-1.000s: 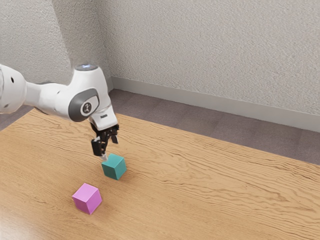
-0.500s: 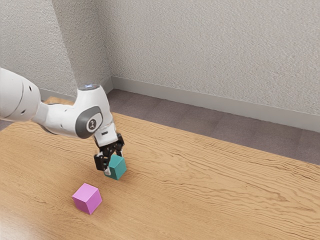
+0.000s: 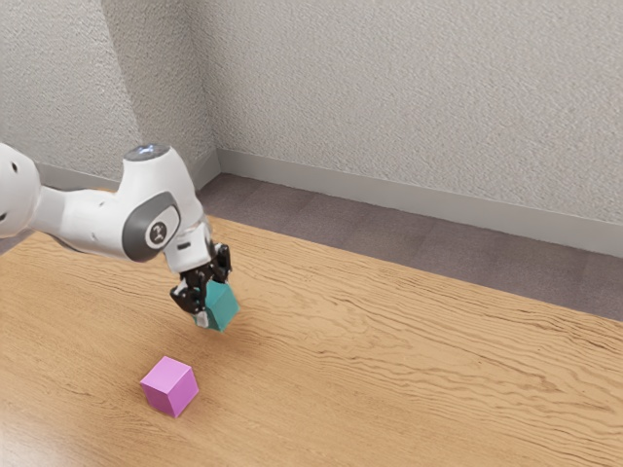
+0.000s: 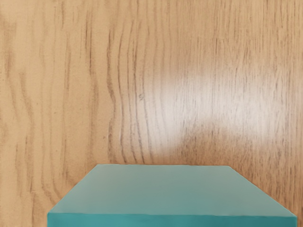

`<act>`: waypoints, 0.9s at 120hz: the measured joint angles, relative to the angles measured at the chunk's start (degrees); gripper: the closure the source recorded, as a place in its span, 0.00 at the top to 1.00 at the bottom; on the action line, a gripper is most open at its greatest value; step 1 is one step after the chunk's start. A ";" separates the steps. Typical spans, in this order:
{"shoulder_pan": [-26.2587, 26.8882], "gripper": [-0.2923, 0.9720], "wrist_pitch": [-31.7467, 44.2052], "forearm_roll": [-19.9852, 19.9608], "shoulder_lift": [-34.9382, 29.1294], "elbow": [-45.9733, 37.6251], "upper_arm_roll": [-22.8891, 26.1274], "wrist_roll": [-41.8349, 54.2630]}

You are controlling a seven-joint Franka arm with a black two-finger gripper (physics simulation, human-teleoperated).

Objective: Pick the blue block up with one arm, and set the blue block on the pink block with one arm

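Teal-blue cube block [image 3: 223,305] [image 4: 170,196] hangs tilted above the light wooden worktop [image 3: 409,370], clamped between the 2 fingers of the white arm's black end effector [image 3: 207,309]. The pink cube block [image 3: 168,386] rests on the worktop nearby, apart from it.

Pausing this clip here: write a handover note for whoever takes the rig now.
Gripper: shut on the small teal-blue cube, held clear of the wooden table.
Small pink cube: resting on the table, toward the exterior view's lower left of the held cube, untouched.
Done: pick-up.
Left: carry the teal-blue cube over the pink cube, set it on top, release.
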State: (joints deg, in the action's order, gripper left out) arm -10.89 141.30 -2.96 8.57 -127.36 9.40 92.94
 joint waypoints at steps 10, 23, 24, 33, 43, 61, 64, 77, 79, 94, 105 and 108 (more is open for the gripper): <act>0.52 0.42 -0.33 -0.78 -5.29 -3.42 0.22 0.50; 1.19 0.45 -2.00 -1.34 -8.15 -4.62 0.49 1.06; 1.23 0.45 -2.13 -1.37 -8.22 -4.64 0.52 1.10; 2.16 0.47 -3.39 -1.83 -9.05 -4.95 0.23 1.43; 2.59 0.47 -4.98 -2.58 -12.92 -7.76 0.17 1.74; 0.41 0.48 -8.13 -3.18 -19.15 -12.95 0.17 2.21; 0.32 0.48 -8.57 -3.23 -19.57 -13.58 0.17 2.28; -0.10 0.48 -10.13 -3.36 -20.41 -15.62 0.13 2.59; -0.18 0.48 -10.33 -3.38 -20.47 -15.84 0.15 2.64; -0.33 0.49 -11.82 -3.43 -22.19 -17.65 0.16 2.95; -0.34 0.49 -12.57 -3.43 -22.68 -18.57 0.17 3.16; -0.35 0.49 -12.72 -3.43 -22.94 -18.93 0.18 3.21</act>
State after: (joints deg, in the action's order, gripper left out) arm -11.23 128.58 -6.39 -14.37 -146.29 9.57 96.15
